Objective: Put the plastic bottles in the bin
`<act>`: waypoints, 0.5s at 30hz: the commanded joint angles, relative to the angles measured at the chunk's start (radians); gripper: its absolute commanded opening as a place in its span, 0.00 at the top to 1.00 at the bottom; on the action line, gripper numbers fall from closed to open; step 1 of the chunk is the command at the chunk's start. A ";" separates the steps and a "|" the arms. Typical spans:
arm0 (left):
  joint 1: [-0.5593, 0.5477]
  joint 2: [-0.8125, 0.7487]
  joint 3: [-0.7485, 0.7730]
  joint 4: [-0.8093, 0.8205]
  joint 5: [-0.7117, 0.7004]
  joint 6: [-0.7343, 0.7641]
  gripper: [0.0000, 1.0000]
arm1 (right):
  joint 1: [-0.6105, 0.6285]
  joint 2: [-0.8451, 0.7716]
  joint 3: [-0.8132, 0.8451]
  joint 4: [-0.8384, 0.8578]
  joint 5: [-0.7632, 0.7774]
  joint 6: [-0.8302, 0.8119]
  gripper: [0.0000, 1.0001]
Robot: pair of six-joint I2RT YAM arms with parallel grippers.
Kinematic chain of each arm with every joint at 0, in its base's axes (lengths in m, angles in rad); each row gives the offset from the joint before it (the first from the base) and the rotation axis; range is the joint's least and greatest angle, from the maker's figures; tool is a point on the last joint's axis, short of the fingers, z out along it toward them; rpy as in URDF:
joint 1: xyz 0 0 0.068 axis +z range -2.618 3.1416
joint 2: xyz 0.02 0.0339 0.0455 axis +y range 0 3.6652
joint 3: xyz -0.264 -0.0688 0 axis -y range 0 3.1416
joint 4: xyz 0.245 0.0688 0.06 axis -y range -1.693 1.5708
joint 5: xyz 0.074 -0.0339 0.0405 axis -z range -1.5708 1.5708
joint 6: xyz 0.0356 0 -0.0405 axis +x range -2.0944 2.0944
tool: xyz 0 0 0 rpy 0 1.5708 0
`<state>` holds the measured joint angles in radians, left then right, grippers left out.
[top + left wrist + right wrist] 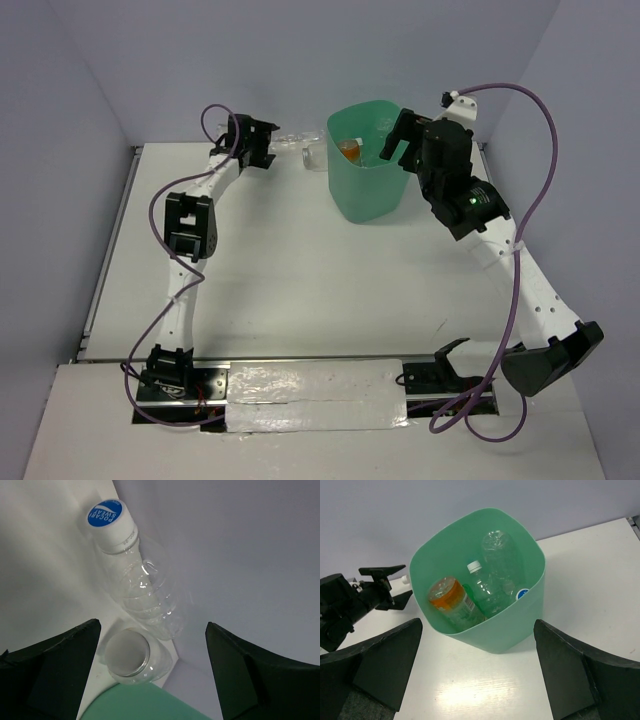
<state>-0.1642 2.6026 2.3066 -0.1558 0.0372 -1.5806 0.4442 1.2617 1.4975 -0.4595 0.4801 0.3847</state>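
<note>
Okay, left claw (pixel 258 140) was at the far edge of the white table (pixel 300 270), jaws spread wide, gripping nothing. Just ahead of its fingertips lay a clear crinkly plastic bottle with a white cap and blue Pocari Sweat label (pixel 142 587). It was on its side against the grey back wall (pixel 240 550), cap end nearest the claw. Closer in, between the finger lines, sat a second clear plastic bottle (pixel 129 655), seen end-on; couldn't tell which end. It lay right beside the first. The fingers touched neither. The tall mint-green plastic bin (pixel 495 630) stood just right of that claw, rim close to the second bottle.

Ahead of and below the right claw (pixel 477 624), the bin held a clear bottle with an orange label (pixel 451 599) and a clear bottle with a small white cap (pixel 485 587). A crumpled clear bottle (pixel 497 547) leaned on the far wall. A sliver of green plastic (pixel 469 596) showed between the first two, too hidden to identify. The right claw hovered high, short of the bin, jaws fully apart, empty.
</note>
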 commanded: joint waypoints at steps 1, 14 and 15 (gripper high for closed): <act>-0.015 0.025 0.030 0.034 -0.033 -0.107 0.01 | -0.004 -0.016 0.010 -0.013 -0.006 0.006 0.00; -0.020 0.111 0.126 0.033 -0.097 -0.147 0.01 | -0.004 -0.008 0.012 -0.019 -0.021 0.006 0.00; -0.023 0.123 0.132 0.035 -0.100 -0.151 0.01 | -0.004 -0.005 0.015 -0.019 -0.020 0.005 0.00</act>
<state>-0.1841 2.6980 2.3806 -0.1555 -0.0360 -1.7065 0.4442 1.2617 1.4975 -0.4843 0.4625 0.3882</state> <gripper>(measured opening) 0.994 0.997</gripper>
